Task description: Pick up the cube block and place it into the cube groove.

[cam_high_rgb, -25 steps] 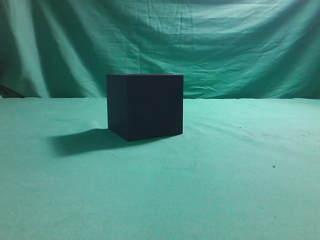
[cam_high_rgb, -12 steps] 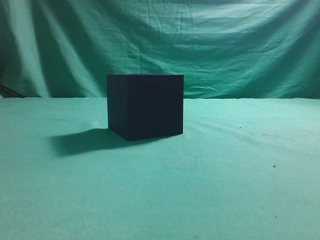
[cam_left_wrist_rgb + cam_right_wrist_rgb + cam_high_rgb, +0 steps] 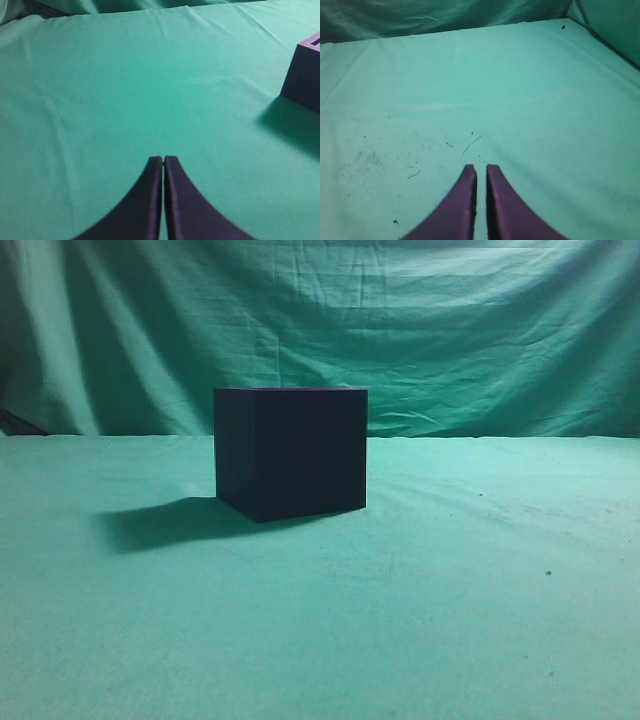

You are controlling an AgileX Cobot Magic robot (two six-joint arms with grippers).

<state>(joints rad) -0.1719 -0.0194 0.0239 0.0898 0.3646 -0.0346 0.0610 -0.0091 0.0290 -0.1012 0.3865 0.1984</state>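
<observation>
The cube groove (image 3: 290, 452), a large very dark box, stands on the green cloth left of centre in the exterior view. Its corner also shows at the right edge of the left wrist view (image 3: 304, 77). The cube block is not visible in any view. My left gripper (image 3: 163, 159) is shut and empty over bare cloth, well to the left of the box. My right gripper (image 3: 481, 168) is shut and empty, with a thin slit between the fingers, over bare cloth. Neither gripper shows in the exterior view.
A green cloth covers the table (image 3: 450, 620) and hangs as a backdrop (image 3: 450, 330). The box casts a shadow to its left (image 3: 160, 522). Small dark specks and threads lie on the cloth ahead of the right gripper (image 3: 470, 144).
</observation>
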